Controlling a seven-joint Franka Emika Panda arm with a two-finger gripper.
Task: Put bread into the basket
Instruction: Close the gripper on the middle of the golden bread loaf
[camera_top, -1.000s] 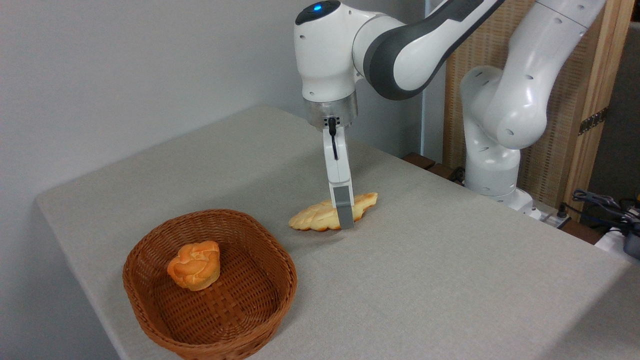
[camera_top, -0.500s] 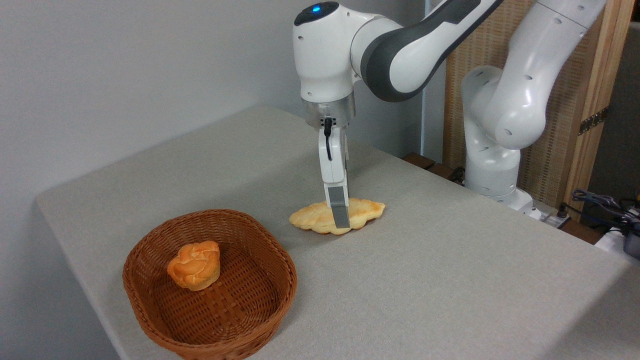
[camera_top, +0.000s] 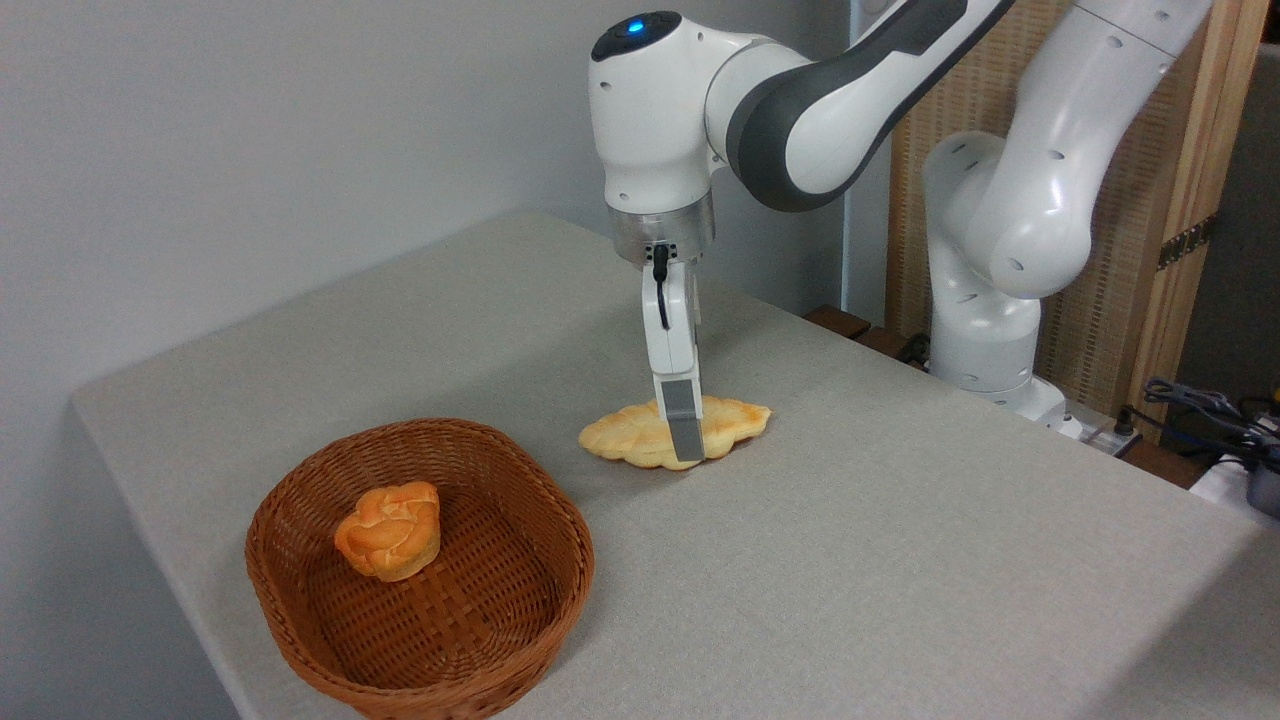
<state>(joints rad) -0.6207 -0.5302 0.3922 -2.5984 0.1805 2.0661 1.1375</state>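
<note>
Settled flat now, that bread (camera_top: 672, 435), after sitting tipped up on one edge a second back; barely any change over the last half second beyond a slight shift of the wrist above. Lying on the grey surface (camera_top: 850, 560), up and to the right of the basket (camera_top: 540, 610), well clear of its rim, one pointed end aimed back toward it. Hand (camera_top: 686, 445) down at the middle of the loaf, near finger (camera_top: 685, 436) standing in front of the crust, far finger hidden behind it. Straddling the loaf, by the look of things, but closed on it or merely placed around it? Cannot tell from this angle. No lift visible: bread touching the surface along its whole length.

Inside the basket, at its left side, only a small round orange bun (camera_top: 388, 530); right half of the woven floor bare.

Step in hand, judging by all that: the pick-up, caught right at the grip. Next move calls for a firm pinch across the narrow width, then a straight lift high enough to clear the basket's near rim, a carry down and left, and a release over the bare half beside the bun. Worth watching: a long loaf held at mid-length could droop or swing, and pointed ends could catch the wicker edge.
</note>
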